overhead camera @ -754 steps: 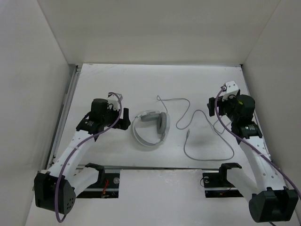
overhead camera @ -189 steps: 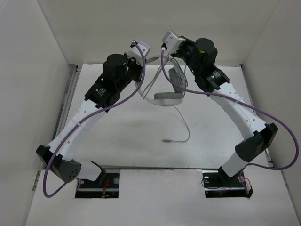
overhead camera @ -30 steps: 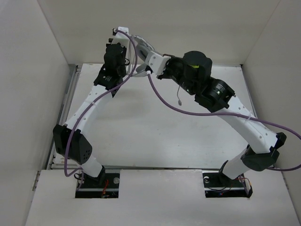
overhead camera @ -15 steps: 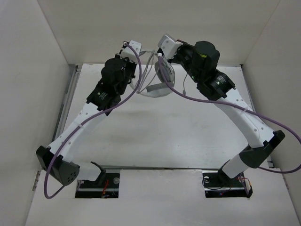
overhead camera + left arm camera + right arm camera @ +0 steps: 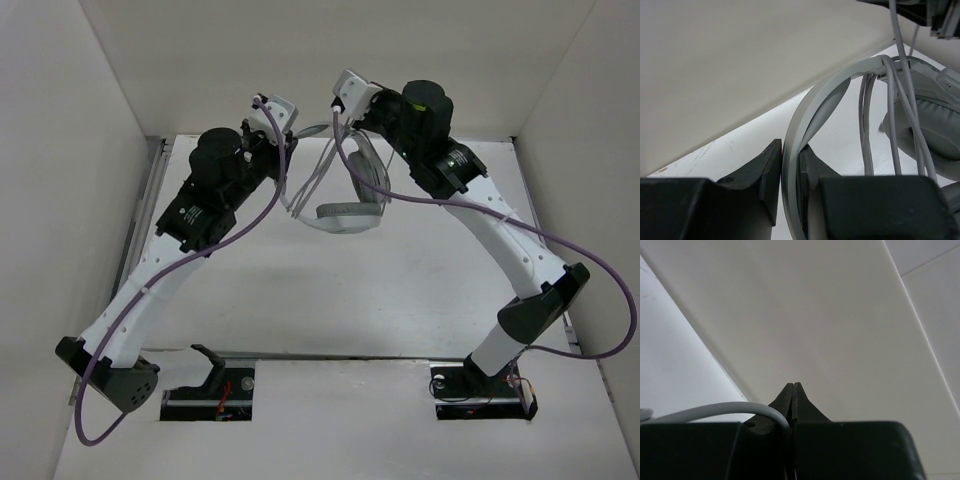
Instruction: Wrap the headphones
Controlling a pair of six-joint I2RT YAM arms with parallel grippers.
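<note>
- Well above the white surface (image 5: 300, 300), the white over-ear headphones with grey padded ear cups (image 5: 347, 216) hang in the air between the two arms, touching nothing below.
- The left arm's black fingers (image 5: 765, 172) are clenched on the curved white headband (image 5: 812, 107), one on each side of it. The band rises from them and arcs off to the right, with a grey ear cup (image 5: 935, 125) hanging beyond.
- Several strands of the long thin grey cord (image 5: 894, 130) lie across the headband near its crown and drop beside that ear cup.
- One strand climbs from the crown to the right arm's fingers (image 5: 784, 401), which are pinched together with the cord entering between them; they appear to be grasping it.
- Wrapping looks partly done. The next turn depends on the cord crossing the band's long axis: the right fingers sit above and just past the crown, so the cord would need to go over the arc and down its far side, not along it.
- The right arm is nearer the free cord; the left only holds the band. The plug end is not visible.
</note>
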